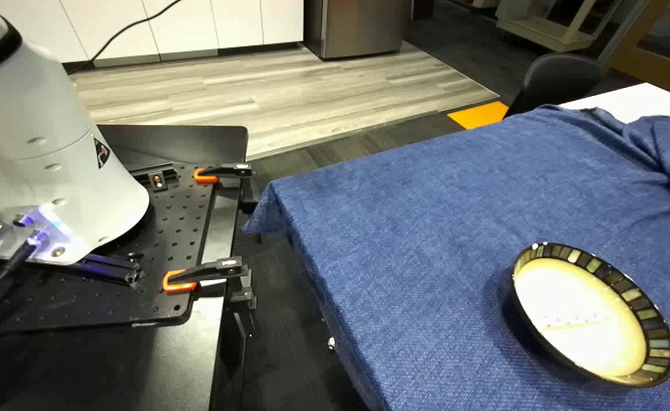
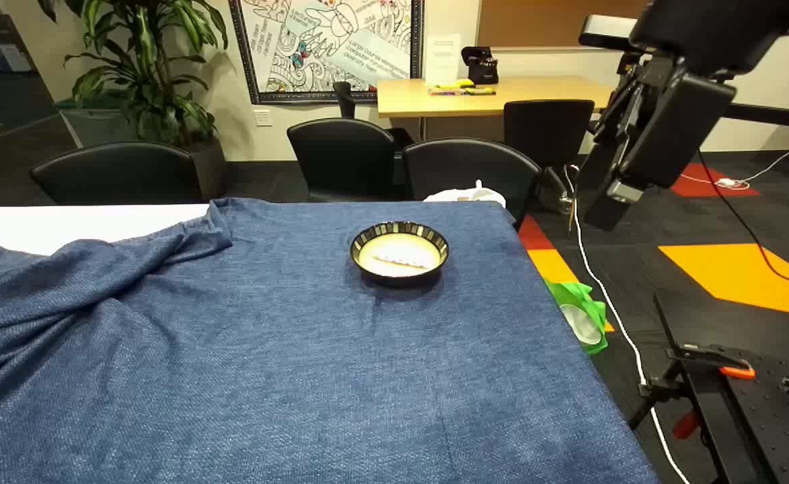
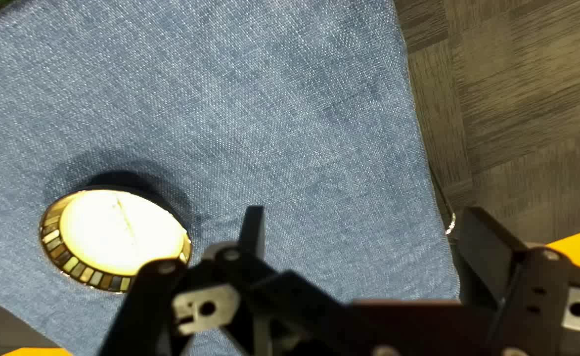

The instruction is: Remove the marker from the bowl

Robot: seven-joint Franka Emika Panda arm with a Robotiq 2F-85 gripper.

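In an exterior view, the arm [image 1: 32, 108] is seen at the left, its base [image 1: 95, 220] mounted on a perforated black board [image 1: 166, 228] and its upper part cut off by the frame; at the right, the bowl [image 1: 658, 330] is placed on a blue cloth [image 1: 403, 228] that is spread over the desk [image 1: 649, 101]. In an exterior view, a plant [image 2: 145, 74] is shown at the left, the marker [image 2: 404, 263] is seen lying inside the bowl, and at the upper right the arm's dark end [image 2: 710, 40] is raised, tilted downward and leftward. In the wrist view, the bowl is found at the left, its inside washed out by glare and the marker only faintly traced. Only there is the gap between the fingers [image 3: 254, 230] plainly shown: they are parted wide, and nothing is held.
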